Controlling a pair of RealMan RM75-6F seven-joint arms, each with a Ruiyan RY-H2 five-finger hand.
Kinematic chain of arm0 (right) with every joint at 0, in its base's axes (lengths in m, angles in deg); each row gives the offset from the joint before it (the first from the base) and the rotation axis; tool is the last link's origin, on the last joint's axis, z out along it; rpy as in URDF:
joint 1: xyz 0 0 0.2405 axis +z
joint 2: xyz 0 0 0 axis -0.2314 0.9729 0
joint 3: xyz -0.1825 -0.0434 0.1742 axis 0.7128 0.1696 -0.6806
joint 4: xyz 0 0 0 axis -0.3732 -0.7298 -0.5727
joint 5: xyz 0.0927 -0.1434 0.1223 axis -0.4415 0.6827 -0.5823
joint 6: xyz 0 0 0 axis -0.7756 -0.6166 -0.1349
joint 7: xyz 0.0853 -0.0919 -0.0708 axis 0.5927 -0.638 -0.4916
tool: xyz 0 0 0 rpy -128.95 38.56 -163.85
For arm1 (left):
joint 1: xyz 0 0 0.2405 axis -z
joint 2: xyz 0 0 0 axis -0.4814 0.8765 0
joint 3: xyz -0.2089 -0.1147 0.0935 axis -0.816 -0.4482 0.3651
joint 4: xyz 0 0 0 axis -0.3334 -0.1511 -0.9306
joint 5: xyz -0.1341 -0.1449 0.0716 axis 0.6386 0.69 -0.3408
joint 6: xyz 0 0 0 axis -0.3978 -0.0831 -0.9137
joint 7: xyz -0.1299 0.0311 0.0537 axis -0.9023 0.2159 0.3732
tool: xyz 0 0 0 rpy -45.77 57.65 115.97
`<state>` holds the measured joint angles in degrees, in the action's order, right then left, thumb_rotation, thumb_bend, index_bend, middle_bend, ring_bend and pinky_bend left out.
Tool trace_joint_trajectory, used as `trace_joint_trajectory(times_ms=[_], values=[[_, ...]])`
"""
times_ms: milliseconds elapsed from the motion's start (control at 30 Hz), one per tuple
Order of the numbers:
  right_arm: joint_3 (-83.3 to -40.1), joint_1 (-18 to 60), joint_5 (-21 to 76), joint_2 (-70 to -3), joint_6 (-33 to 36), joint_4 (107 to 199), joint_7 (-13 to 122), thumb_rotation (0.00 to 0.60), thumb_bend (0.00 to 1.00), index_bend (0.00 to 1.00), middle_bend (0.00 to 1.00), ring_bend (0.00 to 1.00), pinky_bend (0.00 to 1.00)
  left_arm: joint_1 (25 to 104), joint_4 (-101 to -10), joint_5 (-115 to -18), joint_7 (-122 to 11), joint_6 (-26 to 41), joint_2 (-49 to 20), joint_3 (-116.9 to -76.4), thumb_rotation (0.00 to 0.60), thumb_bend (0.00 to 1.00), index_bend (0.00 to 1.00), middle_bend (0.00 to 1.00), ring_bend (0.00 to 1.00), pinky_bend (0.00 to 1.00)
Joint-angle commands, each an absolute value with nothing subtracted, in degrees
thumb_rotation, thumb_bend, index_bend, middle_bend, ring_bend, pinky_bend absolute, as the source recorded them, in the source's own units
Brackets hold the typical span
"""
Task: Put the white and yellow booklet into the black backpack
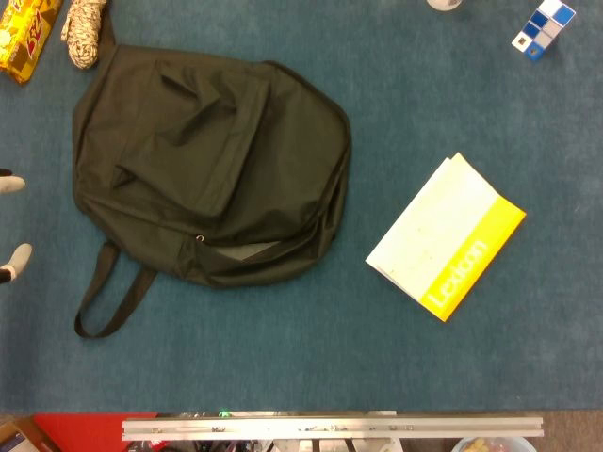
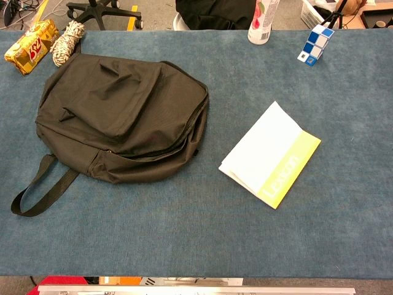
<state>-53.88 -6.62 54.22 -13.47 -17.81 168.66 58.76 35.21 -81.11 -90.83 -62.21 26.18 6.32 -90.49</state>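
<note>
The black backpack (image 1: 207,169) (image 2: 123,117) lies flat on the left half of the blue table. Its zip along the near right side gapes a little, showing grey lining (image 1: 247,252). The white and yellow booklet (image 1: 443,235) (image 2: 267,153) lies closed and flat to the right of the bag, a clear hand's width from it, with its yellow band towards the near right. Only two pale fingertips of my left hand (image 1: 13,260) peek in at the left edge of the head view, spread apart and holding nothing. My right hand does not show in either view.
A yellow snack packet (image 1: 24,38) and a coil of rope (image 1: 85,33) lie behind the bag at the far left. A blue and white block puzzle (image 2: 315,43) and a bottle (image 2: 263,21) stand at the far right. The bag's strap (image 2: 40,184) loops towards the near left.
</note>
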Motion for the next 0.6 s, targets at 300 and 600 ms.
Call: trace_joint_trajectory(times_ms=[300, 600], values=[[-53.9, -6.1, 54.8, -13.4, -17.5, 168.8, 59.0, 0.6, 0.12, 0.44, 0.45, 0.35, 0.5, 35.3, -81.1, -90.6, -62.0, 25.8, 6.2, -90.4, 0.6, 0.2, 0.27, 0.23, 0.16, 0.28], [-53.3, -5.0, 57.1, -12.7, -16.6, 169.5, 58.6, 0.6, 0.12, 0.44, 0.45, 0.35, 0.5, 35.3, -81.2, -91.1, -62.2, 26.0, 6.3, -90.3, 0.6, 0.2, 0.27, 0.23, 0.16, 0.28]])
